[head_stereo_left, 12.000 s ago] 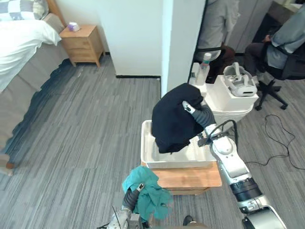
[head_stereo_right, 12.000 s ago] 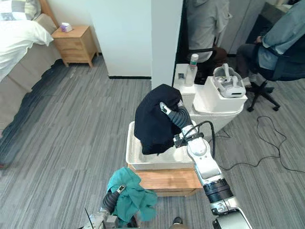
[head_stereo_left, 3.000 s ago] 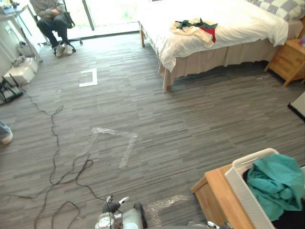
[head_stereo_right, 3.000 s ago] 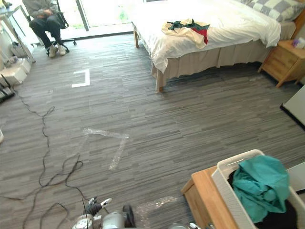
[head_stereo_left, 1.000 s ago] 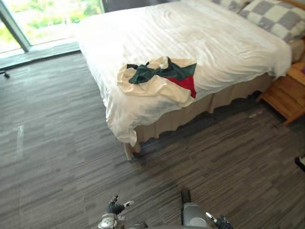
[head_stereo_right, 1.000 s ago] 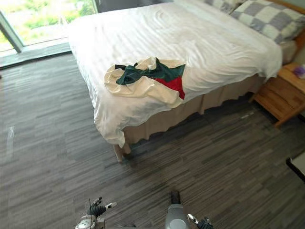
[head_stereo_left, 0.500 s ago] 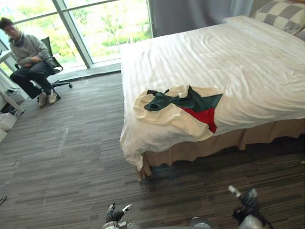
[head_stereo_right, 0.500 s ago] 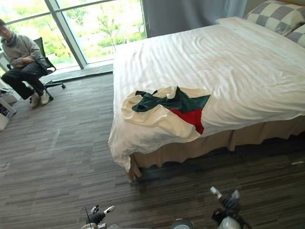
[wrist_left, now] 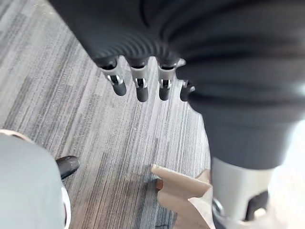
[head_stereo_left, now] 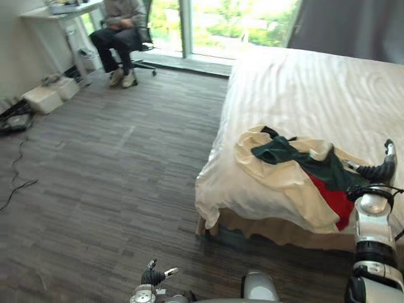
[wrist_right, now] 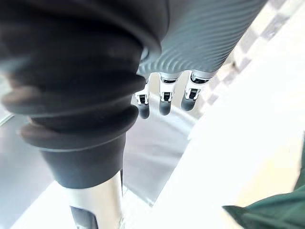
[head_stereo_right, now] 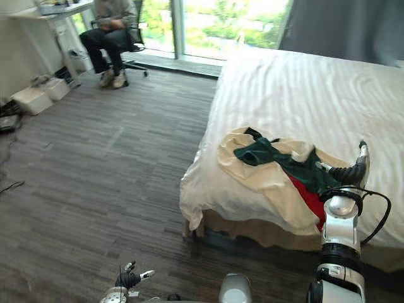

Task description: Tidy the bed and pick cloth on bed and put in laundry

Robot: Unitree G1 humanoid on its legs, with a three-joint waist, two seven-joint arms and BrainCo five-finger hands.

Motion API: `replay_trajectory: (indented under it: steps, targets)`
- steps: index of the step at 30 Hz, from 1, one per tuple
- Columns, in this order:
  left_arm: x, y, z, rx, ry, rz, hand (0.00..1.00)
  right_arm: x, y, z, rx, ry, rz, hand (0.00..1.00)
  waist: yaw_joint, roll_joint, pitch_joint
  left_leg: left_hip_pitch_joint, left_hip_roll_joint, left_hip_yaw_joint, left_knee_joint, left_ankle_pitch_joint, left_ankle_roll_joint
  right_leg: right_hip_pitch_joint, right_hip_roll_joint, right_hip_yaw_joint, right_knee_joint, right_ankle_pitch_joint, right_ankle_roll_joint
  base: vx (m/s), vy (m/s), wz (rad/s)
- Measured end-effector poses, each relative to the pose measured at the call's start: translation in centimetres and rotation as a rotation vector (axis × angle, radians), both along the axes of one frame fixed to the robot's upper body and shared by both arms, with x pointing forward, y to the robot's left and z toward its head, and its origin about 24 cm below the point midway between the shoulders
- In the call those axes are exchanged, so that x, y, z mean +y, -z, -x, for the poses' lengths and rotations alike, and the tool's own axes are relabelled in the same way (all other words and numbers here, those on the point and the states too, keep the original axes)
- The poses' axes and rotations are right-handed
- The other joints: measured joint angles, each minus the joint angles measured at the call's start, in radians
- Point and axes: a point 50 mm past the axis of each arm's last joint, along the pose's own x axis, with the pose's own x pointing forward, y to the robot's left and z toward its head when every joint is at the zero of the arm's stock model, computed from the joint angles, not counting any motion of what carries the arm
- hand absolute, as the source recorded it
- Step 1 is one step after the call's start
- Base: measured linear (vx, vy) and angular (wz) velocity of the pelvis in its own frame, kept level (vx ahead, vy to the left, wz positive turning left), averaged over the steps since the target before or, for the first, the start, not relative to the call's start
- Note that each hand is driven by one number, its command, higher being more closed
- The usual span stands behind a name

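Observation:
A heap of cloth (head_stereo_left: 287, 178), cream with dark green and red parts, lies near the foot corner of the white bed (head_stereo_left: 303, 95). My right hand (head_stereo_left: 380, 170) is raised over the bed just right of the heap, apart from it, fingers (wrist_right: 164, 102) straight and holding nothing. A green edge of the cloth (wrist_right: 271, 214) shows in the right wrist view. My left hand (head_stereo_left: 153, 276) hangs low over the floor in front of the bed, fingers (wrist_left: 138, 86) straight and empty.
A person (head_stereo_left: 120, 19) sits on a chair by a desk (head_stereo_left: 60, 9) at the far left, near the window. White boxes (head_stereo_left: 44, 98) and cables lie on the grey plank floor (head_stereo_left: 113, 177) at the left. A dark curtain (head_stereo_left: 353, 28) hangs behind the bed.
The camera has swung and come closer, so the bed sits nearer and further right. My right hand has risen from low over the floor to beside the cloth heap.

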Motion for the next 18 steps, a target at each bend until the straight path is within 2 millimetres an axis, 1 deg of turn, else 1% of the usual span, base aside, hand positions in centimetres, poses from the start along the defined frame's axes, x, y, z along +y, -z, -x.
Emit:
replay_trajectory:
  steps: [1,2,3,4,5,7,8,9,10,11,12,14,15,16,18]
  targets:
    - [1.0,-0.2,0.1,-0.002,0.013,-0.035,0.0,0.1,-0.2,-0.3,0.012,-0.004,0.018,0.0,0.002,-0.042,-0.001,0.015,-0.028,-0.002,-0.009,-0.006,-0.02,0.005,-0.034,0.013,-0.011,0.021,0.08,0.17,-0.378,0.08]
    - [0.5,-0.1,0.3,0.006,0.029,-0.03,0.0,0.3,-0.6,-0.8,0.021,-0.012,0.046,0.0,-0.001,-0.009,-0.005,0.017,-0.004,0.004,-0.011,-0.009,-0.04,0.0,-0.011,0.008,-0.021,0.017,0.087,0.18,-0.36,-0.11]
    - [-0.1,0.1,0.7,0.011,0.04,-0.017,0.0,0.4,-1.0,-1.2,0.029,-0.023,0.067,0.0,-0.005,0.017,-0.012,0.009,0.024,0.024,-0.015,-0.011,-0.05,-0.003,0.016,0.007,-0.049,0.021,0.073,0.18,-0.281,-0.36]
    - [-0.9,0.2,0.7,0.008,0.051,-0.002,0.0,0.4,-1.3,-1.5,0.048,-0.032,0.093,0.0,-0.004,0.049,-0.012,0.012,0.053,0.043,-0.019,-0.012,-0.06,0.001,0.043,0.012,-0.069,0.036,0.071,0.18,-0.22,-0.4]
    - [-1.6,0.2,0.7,0.002,0.065,0.012,0.0,0.2,-1.2,-1.7,0.092,-0.042,0.121,0.0,-0.005,0.079,-0.008,0.015,0.083,0.056,-0.021,-0.016,-0.079,0.005,0.072,0.011,-0.084,0.049,0.073,0.16,-0.208,-0.34]
    - [-2.1,0.2,0.6,-0.004,0.068,0.023,0.0,-0.3,-0.8,-2.0,0.144,-0.036,0.124,0.0,-0.008,0.1,-0.001,0.012,0.114,0.056,-0.021,-0.013,-0.099,0.005,0.101,0.002,-0.091,0.054,0.069,0.09,-0.159,-0.07]
    - [-2.2,0.1,0.5,-0.011,0.079,0.025,0.0,-0.4,-1.0,-2.3,0.149,-0.035,0.123,0.0,-0.015,0.107,0.009,0.004,0.119,0.049,-0.022,-0.008,-0.103,0.002,0.107,-0.011,-0.092,0.054,0.069,0.06,-0.12,0.14]
    - [-2.3,0.1,0.4,-0.015,0.085,0.026,0.0,-0.4,-1.4,-2.6,0.148,-0.038,0.128,0.0,-0.022,0.117,0.016,-0.001,0.119,0.042,-0.021,-0.007,-0.103,0.002,0.106,-0.017,-0.092,0.054,0.068,0.01,-0.071,0.29]
    - [-2.6,0.0,0.1,-0.029,0.1,0.028,0.0,-0.5,-2.1,-3.1,0.146,-0.05,0.137,0.0,-0.031,0.125,0.032,-0.017,0.119,0.028,-0.019,-0.004,-0.106,-0.005,0.098,-0.027,-0.094,0.055,0.067,-0.03,-0.026,0.34]
    - [-2.8,-0.1,-0.3,-0.044,0.115,0.03,0.0,-0.6,-2.5,-3.3,0.151,-0.053,0.143,0.0,-0.03,0.135,0.046,-0.034,0.114,0.018,-0.016,-0.001,-0.107,-0.007,0.09,-0.039,-0.108,0.061,0.059,-0.04,-0.012,0.34]
    - [-2.9,-0.2,-0.5,-0.049,0.122,0.03,0.0,-0.6,-2.4,-3.4,0.155,-0.057,0.138,0.0,-0.03,0.14,0.05,-0.045,0.113,0.012,-0.012,0.0,-0.106,-0.008,0.087,-0.045,-0.117,0.066,0.056,-0.04,0.0,0.31]
    - [-3.3,-0.3,-1.0,-0.06,0.155,0.03,0.0,-0.2,-1.4,-3.7,0.201,-0.087,0.119,0.0,-0.025,0.163,0.062,-0.076,0.107,-0.003,-0.009,0.008,-0.1,-0.012,0.076,-0.063,-0.147,0.078,0.051,-0.02,0.001,0.26]
    - [-3.3,-0.3,-1.1,-0.061,0.159,0.031,0.0,0.1,-1.1,-3.8,0.207,-0.099,0.109,0.0,-0.025,0.168,0.065,-0.082,0.106,-0.005,-0.01,0.009,-0.101,-0.017,0.074,-0.067,-0.147,0.079,0.051,-0.01,-0.002,0.2]
    - [-3.4,-0.3,-1.1,-0.064,0.165,0.032,0.0,0.6,-0.4,-4.1,0.231,-0.123,0.097,0.0,-0.026,0.179,0.07,-0.091,0.106,-0.007,-0.011,0.012,-0.103,-0.024,0.072,-0.07,-0.147,0.079,0.051,0.0,-0.002,0.1]
    - [-3.5,-0.4,-1.3,-0.07,0.173,0.031,0.0,1.5,0.5,-4.4,0.244,-0.153,0.073,0.0,-0.028,0.187,0.087,-0.093,0.106,-0.006,-0.011,0.012,-0.103,-0.025,0.072,-0.07,-0.147,0.079,0.052,0.0,-0.001,0.02]
